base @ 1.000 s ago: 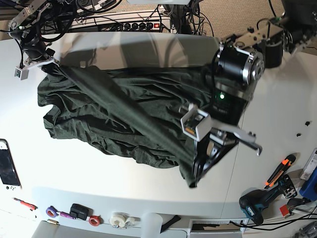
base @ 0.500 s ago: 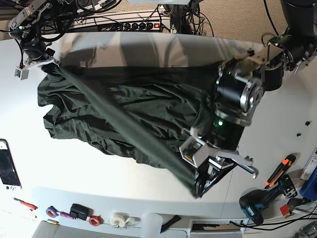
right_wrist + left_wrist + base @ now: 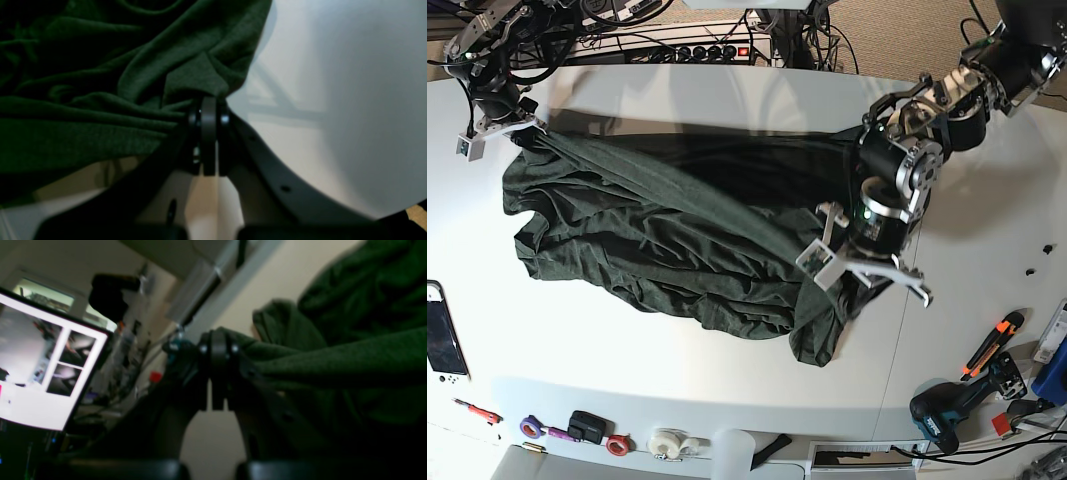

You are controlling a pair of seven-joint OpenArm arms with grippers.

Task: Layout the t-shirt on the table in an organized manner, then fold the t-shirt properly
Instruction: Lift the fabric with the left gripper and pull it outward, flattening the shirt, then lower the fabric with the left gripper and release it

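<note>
Pinching the t-shirt (image 3: 677,235) at opposite ends, both arms' fingers (image 3: 208,133) stay clamped over the table (image 3: 727,95).

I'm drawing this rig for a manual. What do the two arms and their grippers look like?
Both arms are black, built of chunky cylindrical joints with silver metal faces, loose black cables trailing at their bases. The left arm shows a small green light and a white boxy wrist mount. The left gripper and right gripper have black curved fingers ending in rounded black pads; the right arm carries a white bracket.
</note>
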